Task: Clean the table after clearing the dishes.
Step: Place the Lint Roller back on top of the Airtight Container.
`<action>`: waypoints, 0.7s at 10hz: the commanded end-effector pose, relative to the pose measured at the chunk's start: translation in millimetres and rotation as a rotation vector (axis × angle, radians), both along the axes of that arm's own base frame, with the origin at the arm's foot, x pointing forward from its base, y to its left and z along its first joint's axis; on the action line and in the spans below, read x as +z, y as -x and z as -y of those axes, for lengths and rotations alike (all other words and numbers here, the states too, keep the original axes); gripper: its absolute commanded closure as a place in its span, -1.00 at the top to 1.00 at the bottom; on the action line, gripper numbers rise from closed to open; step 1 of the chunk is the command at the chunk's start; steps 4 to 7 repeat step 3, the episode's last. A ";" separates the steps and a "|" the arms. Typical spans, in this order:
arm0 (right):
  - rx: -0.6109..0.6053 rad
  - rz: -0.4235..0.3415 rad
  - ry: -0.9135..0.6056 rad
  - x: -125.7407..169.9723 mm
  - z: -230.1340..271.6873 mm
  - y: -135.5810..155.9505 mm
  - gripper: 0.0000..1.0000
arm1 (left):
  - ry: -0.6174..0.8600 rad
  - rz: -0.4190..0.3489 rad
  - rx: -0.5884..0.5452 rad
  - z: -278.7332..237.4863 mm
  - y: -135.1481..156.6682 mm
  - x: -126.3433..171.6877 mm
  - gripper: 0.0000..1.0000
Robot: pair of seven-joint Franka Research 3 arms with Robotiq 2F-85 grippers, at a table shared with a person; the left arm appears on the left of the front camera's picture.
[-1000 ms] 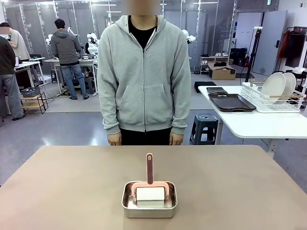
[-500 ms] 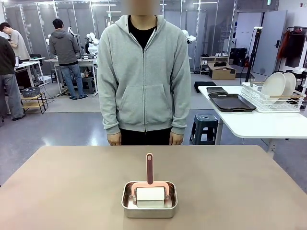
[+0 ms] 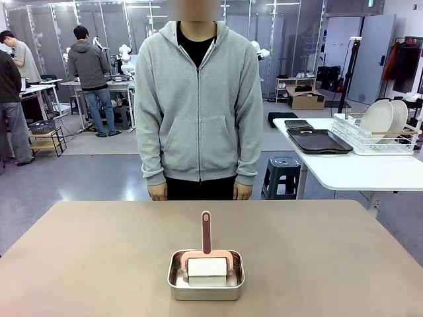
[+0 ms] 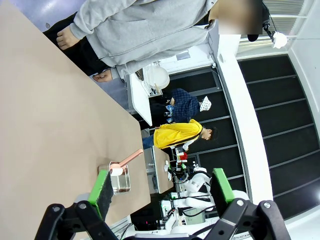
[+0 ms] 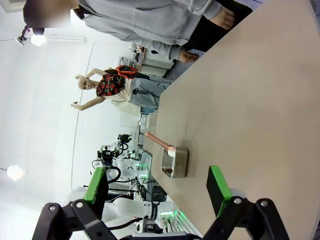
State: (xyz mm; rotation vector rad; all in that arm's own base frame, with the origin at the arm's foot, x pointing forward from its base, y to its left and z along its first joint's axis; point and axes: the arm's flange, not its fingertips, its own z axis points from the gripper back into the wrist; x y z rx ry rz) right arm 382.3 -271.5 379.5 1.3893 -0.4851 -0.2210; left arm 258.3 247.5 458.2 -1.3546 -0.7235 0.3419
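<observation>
Both grippers, left (image 4: pixel 159 192) and right (image 5: pixel 157 189), hang spread and empty above the table (image 3: pixel 86 257). Grasp the roller (image 3: pixel 207 254) by its upright pink handle and lift it straight out of the steel pan (image 3: pixel 205 275). Nothing blocks you. The person (image 3: pixel 198 105) stands beyond the far edge; plates (image 3: pixel 382 119) sit racked on the white side table.

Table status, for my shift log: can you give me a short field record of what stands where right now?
table: tan top, only pan and roller on it
steel pan: near edge, centre
roller: pink handle, white roll, resting in pan
person: standing at far side, hands down
left claw: open, holding nothing
right claw: open, holding nothing
plates: racked on the white side table
</observation>
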 end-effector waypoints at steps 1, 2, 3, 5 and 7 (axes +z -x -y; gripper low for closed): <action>0.007 0.011 0.001 2.5 -0.5 -0.7 1.00 | 0.004 0.018 -0.003 -1.7 1.0 2.6 1.00; 0.007 0.011 0.001 2.5 -0.5 -0.7 1.00 | 0.004 0.018 -0.003 -1.7 1.0 2.6 1.00; 0.007 0.011 0.001 2.5 -0.5 -0.7 1.00 | 0.004 0.018 -0.003 -1.7 1.0 2.6 1.00; 0.007 0.011 0.001 2.5 -0.5 -0.7 1.00 | 0.004 0.018 -0.003 -1.7 1.0 2.6 1.00; 0.007 0.011 0.001 2.5 -0.5 -0.7 1.00 | 0.004 0.018 -0.003 -1.7 1.0 2.6 1.00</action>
